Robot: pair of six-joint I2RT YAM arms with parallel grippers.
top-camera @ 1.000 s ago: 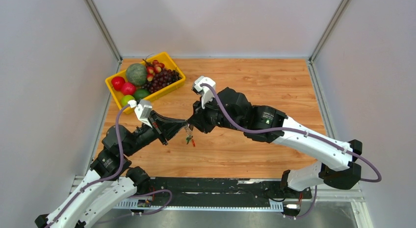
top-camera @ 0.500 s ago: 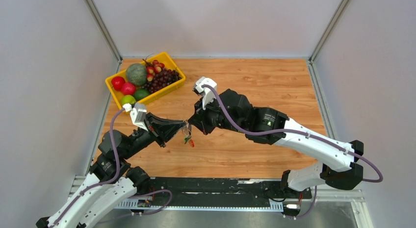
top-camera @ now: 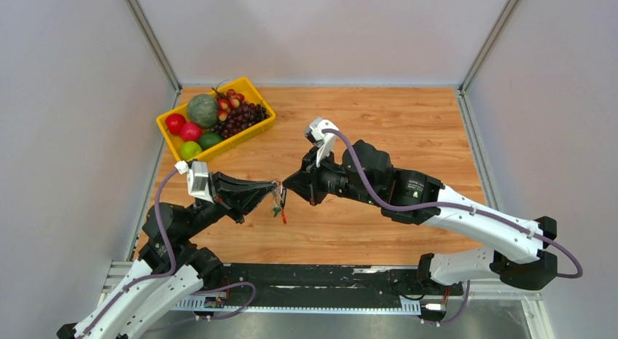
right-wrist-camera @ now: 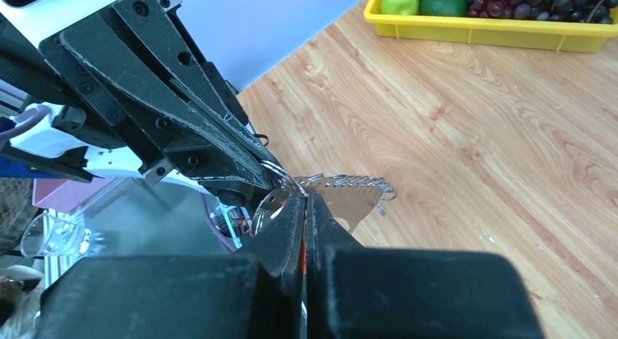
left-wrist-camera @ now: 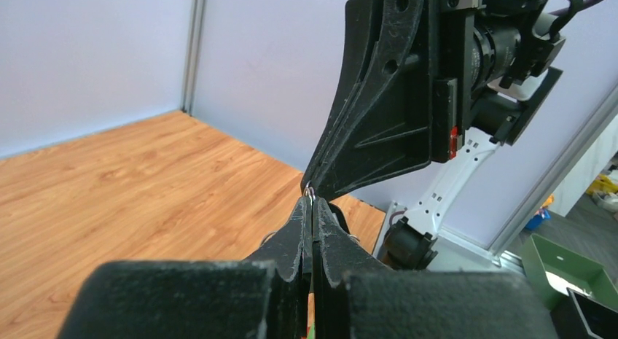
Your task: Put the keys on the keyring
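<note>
1. While the yellow tray (top-camera: 226, 141) of fruit sat out of the way in the far-left corner of the worktop (top-camera: 408, 127), the left gripper (top-camera: 272, 186) reached in from the near-left side with its jaws pressed tight on the keyring (top-camera: 278, 205). It looked like the steady holder, lifting the bunch clear of the wood so that a key could be worked onto it.
2. The keyring hung in the air left of the worktop's middle, nearer the near edge than the far one, between the two grippers. The right wrist view showed a thin silver wire loop (right-wrist-camera: 280, 171) at its top. Beyond that was a grey fan-shaped piece (right-wrist-camera: 350, 193), serrated along its upper edge. From above, a green bit (top-camera: 276, 211) and a red tag (top-camera: 283, 216) dangled lowest.
3. The keys could not be singled out. They were too small, or were hidden at the pinch.
4. The right gripper (top-camera: 288, 184) met the left one tip to tip from the right, jaws likewise closed, nipping the wire loop. That opposed pose probably served to feed or pry the ring. Whether it also held a key could not be told.
</note>
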